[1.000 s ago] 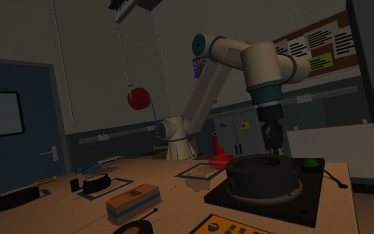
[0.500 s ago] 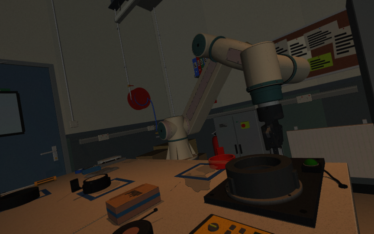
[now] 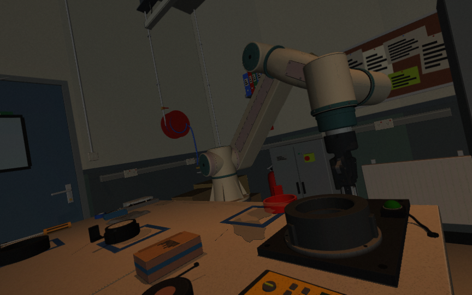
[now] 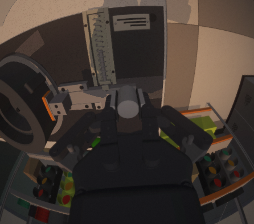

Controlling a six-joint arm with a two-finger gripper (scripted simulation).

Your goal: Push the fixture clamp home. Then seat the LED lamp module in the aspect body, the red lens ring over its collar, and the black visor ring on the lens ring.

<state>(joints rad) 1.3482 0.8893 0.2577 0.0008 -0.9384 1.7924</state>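
Between the fingers of my gripper sits the grey cylindrical handle of the fixture clamp, held from above behind the aspect body. The clamp's slide bar runs left from the handle, and its jaw block with an orange pad stands against the body's rim. The aspect body is a dark hollow ring on a black base plate. The red lens ring lies on the table behind it. The LED lamp module rests in a blue-taped square to the left. The black visor ring lies at the far left.
The base plate's far corner carries a green button close to my gripper. A cardboard box lies at the table's front, an orange control pendant by the near edge. A cable trails off the plate's right side.
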